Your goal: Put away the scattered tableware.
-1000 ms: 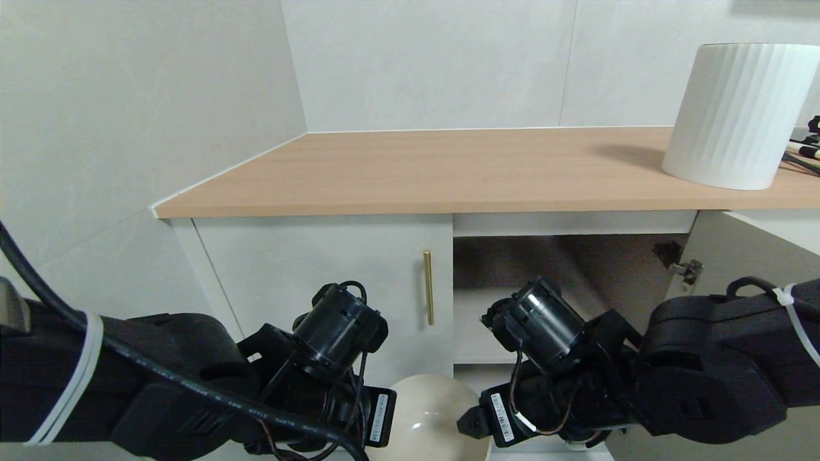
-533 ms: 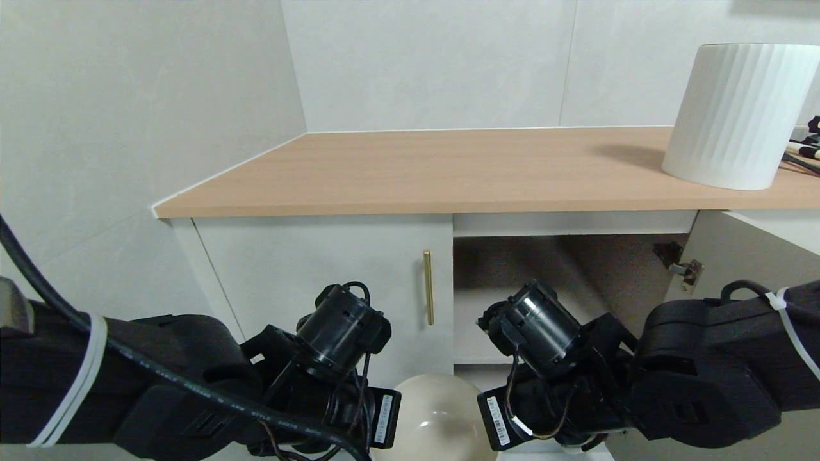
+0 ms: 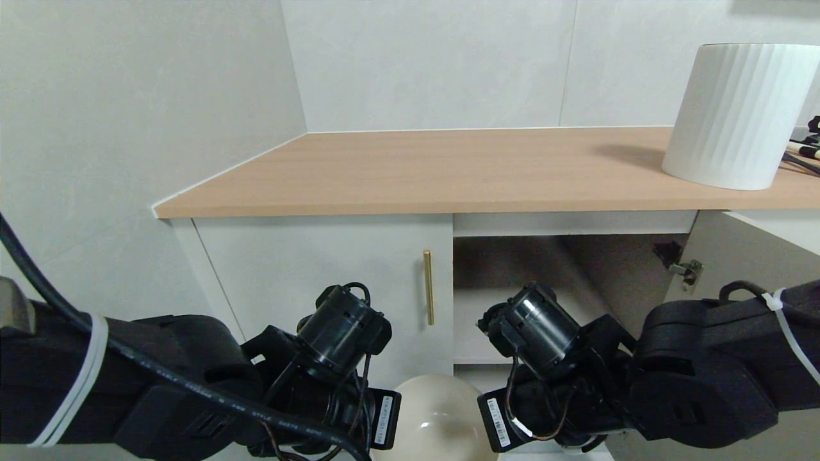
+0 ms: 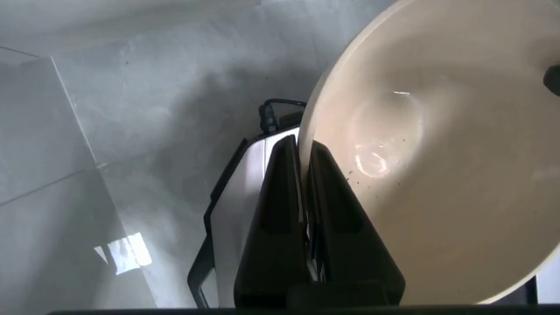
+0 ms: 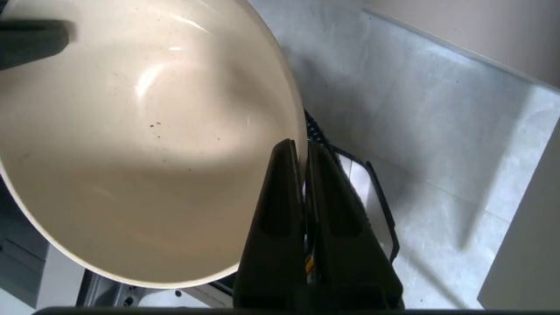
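A cream bowl (image 3: 435, 416) hangs low in front of the cabinet, held between both arms. My left gripper (image 4: 304, 171) is shut on the bowl's (image 4: 437, 149) rim on one side, one finger inside and one outside. On the opposite side my right gripper (image 5: 300, 162) is shut on the rim of the same bowl (image 5: 149, 131). In the head view the bowl sits between the two wrists, in front of the open cabinet compartment (image 3: 564, 294).
The closed left cabinet door (image 3: 320, 275) with its brass handle (image 3: 428, 287) is beside the open compartment; the right door (image 3: 743, 256) stands swung open. On the wooden countertop (image 3: 448, 169) a white ribbed container (image 3: 737, 115) stands at the right. Grey floor tiles (image 4: 131, 157) lie below.
The right wrist shifted slightly left and the bowl shifted slightly right between the arms one second ago; since half a second ago almost nothing has moved.
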You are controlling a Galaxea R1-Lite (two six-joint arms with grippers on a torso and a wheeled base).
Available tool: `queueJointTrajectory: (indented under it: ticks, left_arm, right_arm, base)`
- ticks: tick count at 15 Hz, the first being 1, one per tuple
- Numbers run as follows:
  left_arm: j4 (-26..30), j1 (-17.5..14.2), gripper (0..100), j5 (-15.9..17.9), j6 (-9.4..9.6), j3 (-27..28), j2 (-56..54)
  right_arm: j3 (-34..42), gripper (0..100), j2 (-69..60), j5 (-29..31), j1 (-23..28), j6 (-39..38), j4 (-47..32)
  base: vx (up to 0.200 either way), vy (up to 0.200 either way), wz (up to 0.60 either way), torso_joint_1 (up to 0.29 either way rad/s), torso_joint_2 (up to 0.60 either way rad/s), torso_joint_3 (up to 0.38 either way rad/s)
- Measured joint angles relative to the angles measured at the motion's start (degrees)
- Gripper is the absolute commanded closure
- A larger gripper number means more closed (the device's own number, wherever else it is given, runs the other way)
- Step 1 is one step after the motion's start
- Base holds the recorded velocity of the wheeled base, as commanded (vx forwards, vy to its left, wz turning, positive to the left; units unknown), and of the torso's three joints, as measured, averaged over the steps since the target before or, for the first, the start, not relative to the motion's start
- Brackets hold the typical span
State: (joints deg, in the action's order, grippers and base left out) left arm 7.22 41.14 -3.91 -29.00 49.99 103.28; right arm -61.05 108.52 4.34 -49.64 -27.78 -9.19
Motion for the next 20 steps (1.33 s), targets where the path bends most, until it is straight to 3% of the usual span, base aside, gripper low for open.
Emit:
queueJointTrajectory:
  ticks: [1,2,11,14,20]
  left_arm:
    - [0.0,0.0,100,0.0,0.02,0.0,0.0]
    - [0.0,0.0,0,0.0,0.02,-0.2,0.0]
    - [-0.3,0.0,0,-0.1,-0.06,-0.1,-0.4]
    - [-1.5,0.0,0,0.0,-2.0,-0.1,-0.8]
    - [-1.6,-0.1,0,-0.1,-2.17,0.1,-1.4]
  right_arm:
    - [0.0,100,0.0,0.0,0.0,0.0,0.0]
    - [0.0,100,0.0,0.0,0.0,0.0,0.0]
    - [0.1,100,0.3,0.1,0.0,0.0,-0.3]
    - [0.0,100,0.9,0.4,0.1,0.0,-0.1]
    - [0.1,100,1.8,0.8,7.1,-1.2,0.2]
  base:
    - [0.0,0.0,0.0,0.0,0.0,0.0]
    - [0.0,0.0,0.0,0.0,0.0,0.0]
    - [0.0,0.0,0.0,0.0,0.0,0.0]
    - [0.0,0.0,0.0,0.0,0.0,0.0]
    - [0.0,0.0,0.0,0.0,0.0,0.0]
